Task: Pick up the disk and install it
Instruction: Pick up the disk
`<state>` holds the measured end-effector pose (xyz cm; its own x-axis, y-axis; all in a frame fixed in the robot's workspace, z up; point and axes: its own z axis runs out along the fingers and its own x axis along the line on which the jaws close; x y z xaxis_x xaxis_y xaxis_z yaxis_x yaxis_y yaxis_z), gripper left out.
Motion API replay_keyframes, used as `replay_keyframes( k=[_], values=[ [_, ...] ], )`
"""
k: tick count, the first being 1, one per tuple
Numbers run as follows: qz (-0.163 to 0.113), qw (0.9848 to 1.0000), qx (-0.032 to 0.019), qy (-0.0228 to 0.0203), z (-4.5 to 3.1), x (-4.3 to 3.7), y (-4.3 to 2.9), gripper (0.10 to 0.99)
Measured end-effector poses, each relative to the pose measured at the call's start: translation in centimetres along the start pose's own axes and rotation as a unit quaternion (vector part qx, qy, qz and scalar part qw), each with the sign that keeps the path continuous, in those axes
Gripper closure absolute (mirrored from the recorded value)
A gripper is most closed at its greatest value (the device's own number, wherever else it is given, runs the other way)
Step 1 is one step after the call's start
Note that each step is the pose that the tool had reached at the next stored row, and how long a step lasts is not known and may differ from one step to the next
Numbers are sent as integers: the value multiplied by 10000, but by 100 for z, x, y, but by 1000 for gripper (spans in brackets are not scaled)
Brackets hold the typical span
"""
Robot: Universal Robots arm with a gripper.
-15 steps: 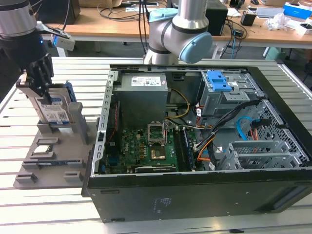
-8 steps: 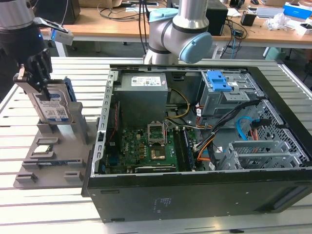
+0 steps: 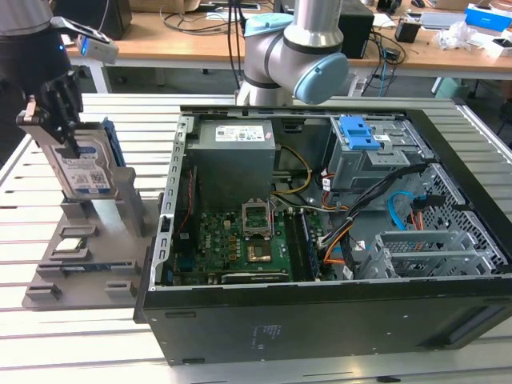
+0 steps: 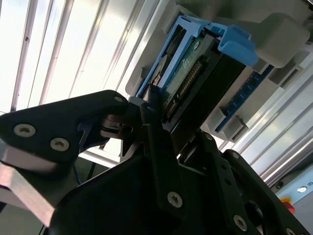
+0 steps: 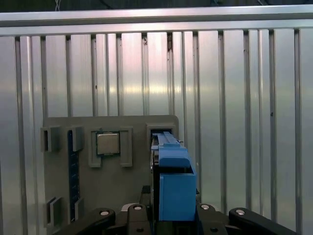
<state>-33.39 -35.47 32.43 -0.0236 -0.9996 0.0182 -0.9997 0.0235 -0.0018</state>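
Observation:
The disk, a silver drive with a white-and-blue label in a blue carrier, stands on edge in the upright slot of a grey holder at the exterior view's left. My black gripper comes down on its top edge, one finger on each flat side, shut on it. In the second wrist view the disk shows its connector edge and blue bracket between the gripper fingers. In the first wrist view the blue carrier sits between the gripper fingers, over the holder.
An open computer case lies at the exterior view's right, with a drive cage and blue latch at its far corner. A small square silver chip rests in a holder pocket. The arm's base stands behind the case on a slatted aluminium table.

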Motion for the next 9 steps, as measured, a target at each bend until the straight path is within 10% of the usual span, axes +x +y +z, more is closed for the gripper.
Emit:
replay_keyframes(
  k=[9],
  values=[
    [0, 10000, -2, 0, -171, -5, -1, 725]
  ],
)
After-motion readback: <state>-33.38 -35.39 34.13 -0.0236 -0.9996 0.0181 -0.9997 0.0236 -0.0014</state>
